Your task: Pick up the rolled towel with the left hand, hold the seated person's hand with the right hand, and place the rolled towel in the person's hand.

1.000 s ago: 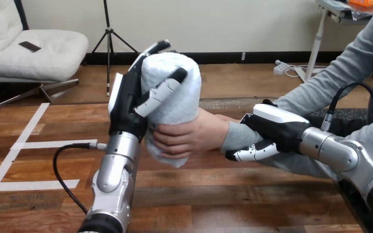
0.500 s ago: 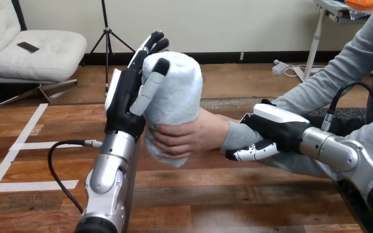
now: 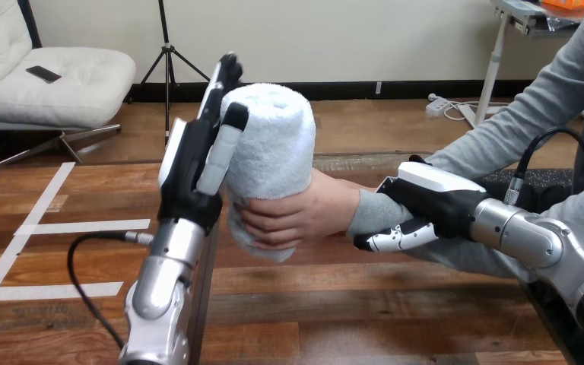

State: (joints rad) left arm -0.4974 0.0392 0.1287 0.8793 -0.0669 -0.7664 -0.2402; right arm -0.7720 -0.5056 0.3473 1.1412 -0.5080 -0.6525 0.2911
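Fingers (image 3: 223, 76) of left hand (image 3: 186, 163) uncurled, rolled towel (image 3: 274, 144) in person's hand (image 3: 300, 213)

Lab: white tape marks (image 3: 84, 226) on wooden table (image 3: 365, 304).

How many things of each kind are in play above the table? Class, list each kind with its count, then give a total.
Rolled towels: 1, the white rolled towel
Robot hands: 2, left hand open against the towel, right hand curled round the person's wrist
Person's hands: 1, the person's hand gripping the towel
Total: 4
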